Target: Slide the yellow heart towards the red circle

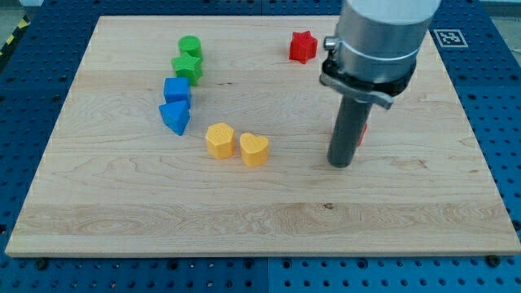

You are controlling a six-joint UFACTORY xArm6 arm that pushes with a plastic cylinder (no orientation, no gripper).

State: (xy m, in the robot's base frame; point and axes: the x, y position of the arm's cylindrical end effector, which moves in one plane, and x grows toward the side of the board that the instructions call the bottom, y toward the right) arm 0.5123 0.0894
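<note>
The yellow heart (255, 150) lies near the middle of the wooden board, touching or almost touching a yellow hexagon-like block (219, 139) on its left. My tip (341, 163) rests on the board to the right of the heart, a clear gap away. The red circle (361, 130) is almost wholly hidden behind the rod; only a thin red sliver shows at the rod's right edge.
A red star (302, 46) sits near the view's top centre. A green cylinder (190, 47) and green star (186, 67) stand at the upper left, with a blue cube (177, 89) and blue triangle (175, 116) below them. The wooden board (260, 228) ends at blue pegboard.
</note>
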